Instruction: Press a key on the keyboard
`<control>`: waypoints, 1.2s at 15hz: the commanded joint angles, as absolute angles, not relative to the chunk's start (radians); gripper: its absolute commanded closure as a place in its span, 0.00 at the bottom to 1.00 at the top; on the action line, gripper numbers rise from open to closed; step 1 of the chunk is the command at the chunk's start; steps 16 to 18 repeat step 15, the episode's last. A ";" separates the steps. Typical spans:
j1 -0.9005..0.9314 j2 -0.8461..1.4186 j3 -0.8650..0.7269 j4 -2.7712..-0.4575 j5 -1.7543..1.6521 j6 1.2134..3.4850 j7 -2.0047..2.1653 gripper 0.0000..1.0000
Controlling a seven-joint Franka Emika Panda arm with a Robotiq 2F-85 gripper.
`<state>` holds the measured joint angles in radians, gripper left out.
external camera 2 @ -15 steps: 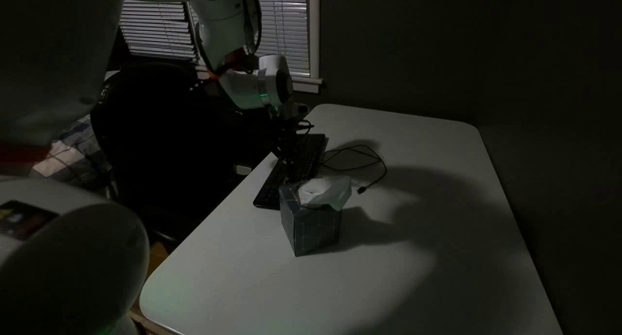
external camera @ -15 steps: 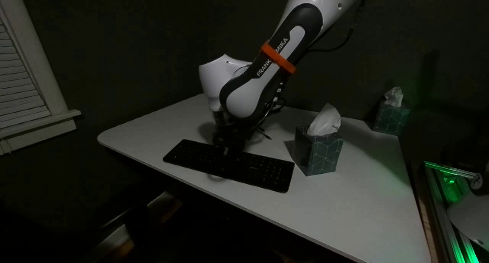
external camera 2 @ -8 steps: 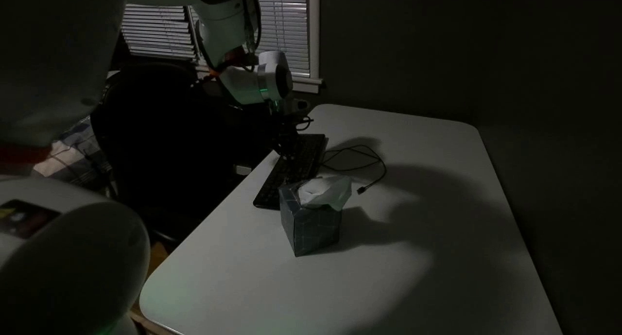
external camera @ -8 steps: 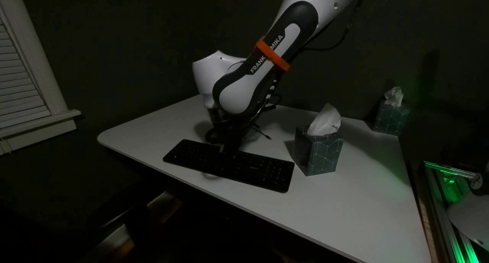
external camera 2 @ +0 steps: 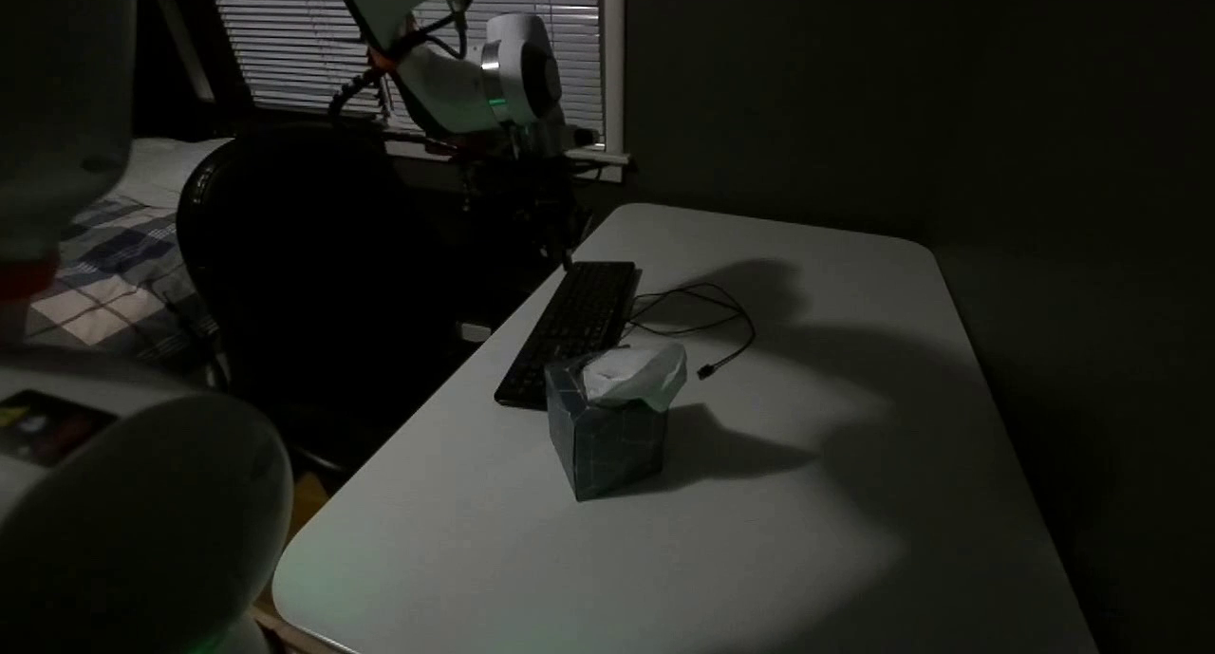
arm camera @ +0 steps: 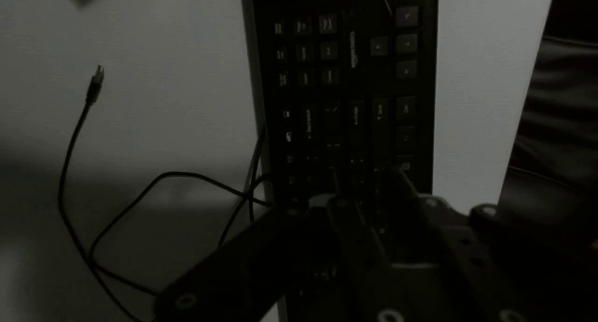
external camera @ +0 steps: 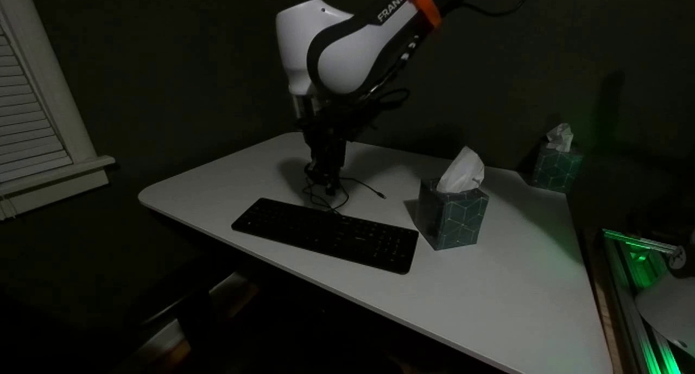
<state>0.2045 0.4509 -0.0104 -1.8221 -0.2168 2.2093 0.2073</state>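
Wrist view showed the keyboard (arm camera: 345,90) flat on the table (arm camera: 177,102), the gripper (arm camera: 366,172) above it, fingers (arm camera: 350,228) parted, nothing seen between them. In an exterior view they stood in the air, apart from the keyboard; whether a press was already done could not be told. If one was due, the likeliest fault was striking two keys (arm camera: 407,44) at once, since both parted fingers could land together; bringing them together first seemed wiser. Dark fingers over dark keys in dim light made depth hard to judge: too shallow would miss, too deep could shove the keyboard or jam the gripper. On one side the cable (arm camera: 177,174) lay in loops running up to the keyboard's edge, and a low sideways sweep might snag it and drag the keyboard round. A tissue box (external camera: 453,216) stood near one end, so a slip that way could knock it over.
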 commanded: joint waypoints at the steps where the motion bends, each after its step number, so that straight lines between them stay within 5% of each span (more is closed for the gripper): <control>1: 0.172 0.319 0.024 -1.984 -0.211 2.259 0.130 0.45; 7: 0.143 0.161 0.045 -2.191 -0.198 2.475 0.063 0.00; 18: 0.116 0.120 0.058 -2.239 -0.168 2.518 -0.008 0.00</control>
